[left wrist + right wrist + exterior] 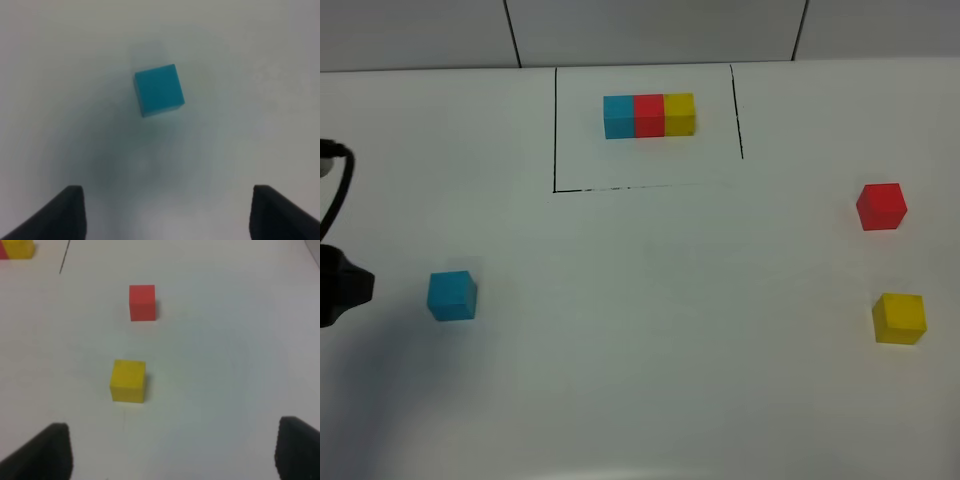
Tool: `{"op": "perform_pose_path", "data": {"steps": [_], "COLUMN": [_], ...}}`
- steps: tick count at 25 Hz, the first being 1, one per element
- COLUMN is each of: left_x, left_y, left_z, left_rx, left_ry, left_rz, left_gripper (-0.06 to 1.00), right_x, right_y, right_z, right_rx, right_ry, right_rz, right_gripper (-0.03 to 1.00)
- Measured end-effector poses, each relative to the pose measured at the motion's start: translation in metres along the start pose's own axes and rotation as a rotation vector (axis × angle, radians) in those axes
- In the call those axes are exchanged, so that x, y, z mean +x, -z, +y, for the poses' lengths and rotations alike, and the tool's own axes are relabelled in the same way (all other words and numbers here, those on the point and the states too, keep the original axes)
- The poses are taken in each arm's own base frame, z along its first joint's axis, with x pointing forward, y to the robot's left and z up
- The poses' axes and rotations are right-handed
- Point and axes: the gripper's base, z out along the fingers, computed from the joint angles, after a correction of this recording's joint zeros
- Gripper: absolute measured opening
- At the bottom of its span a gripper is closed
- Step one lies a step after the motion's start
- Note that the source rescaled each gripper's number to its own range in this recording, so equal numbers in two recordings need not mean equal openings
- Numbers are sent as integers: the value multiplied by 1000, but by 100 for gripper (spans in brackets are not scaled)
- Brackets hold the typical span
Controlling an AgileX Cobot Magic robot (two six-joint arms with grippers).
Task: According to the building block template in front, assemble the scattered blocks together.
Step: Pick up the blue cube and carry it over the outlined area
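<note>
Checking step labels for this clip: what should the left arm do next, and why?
Probably lower the left gripper onto the blue cube and close: its jaws stand open and empty, and the cube lies just ahead, apart from the red cube and yellow cube.

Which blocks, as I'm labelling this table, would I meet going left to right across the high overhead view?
First the blue cube → the framed blue-red-yellow row. On the right, the red cube and yellow cube overlap sideways, so their order is unclear.
</note>
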Motion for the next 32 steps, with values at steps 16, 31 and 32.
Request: {"op": "perform_pose_path", "data": {"steps": [16, 31, 32], "left_x": [-33, -33, -32], "left_y": [-114, -147, -150], "left_z": [14, 1, 1], "left_rx": [-25, -76, -80], "left_ry": [127, 177, 190], "left_rz": [288, 294, 301], "left_gripper": [53, 99, 99], "right_x": [0, 0, 0], "right_y": [0, 0, 0], "right_z": [1, 1, 1], "right_rx": [-6, -15, -16], "right_ry": [-4, -8, -9], "right_rz": [0, 0, 0], "right_gripper": [67, 67, 67]}}
